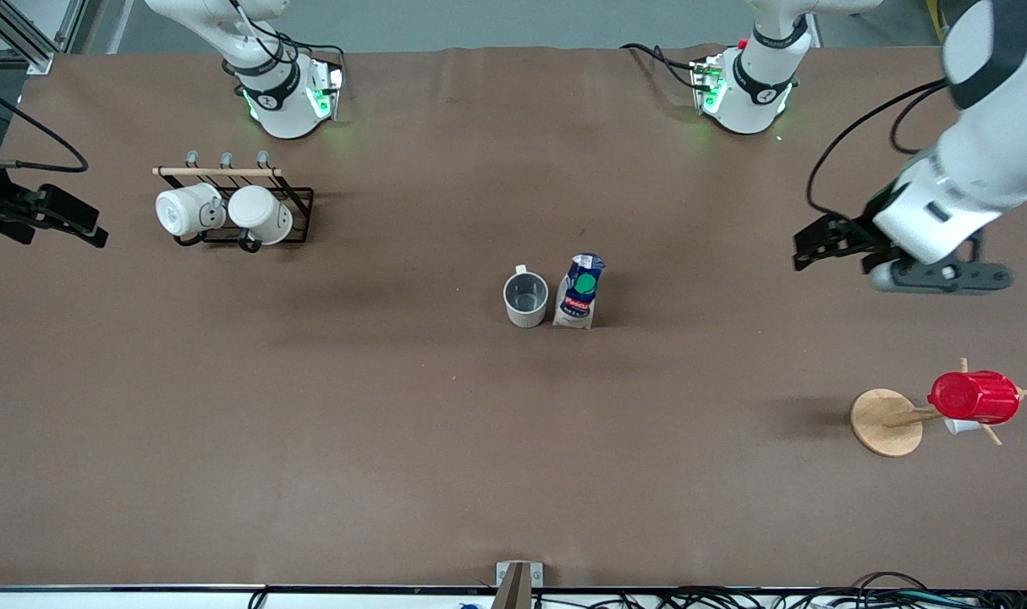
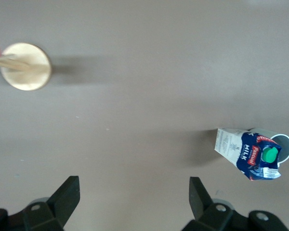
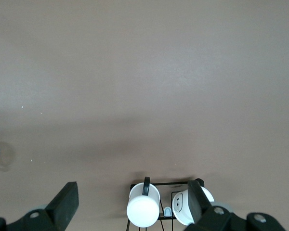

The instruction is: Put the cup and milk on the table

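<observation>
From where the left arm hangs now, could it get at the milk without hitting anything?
Probably yes. The left gripper hangs open over bare table toward its own end, and nothing stands between it and the milk. The cup stands close beside the carton, on the side away from that arm.

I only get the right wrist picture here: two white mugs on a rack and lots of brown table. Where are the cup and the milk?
Observer: The cup and the milk stand upright side by side mid-table, the milk toward the left arm's end.
Operator: Is any hand holding them?
Observer: No. The left gripper is open over bare table, and the right gripper is open over the mug rack.
Operator: Anything else out there?
Observer: A wooden mug tree with a red cup on a peg stands at the left arm's end, nearer the front camera than the milk.
</observation>
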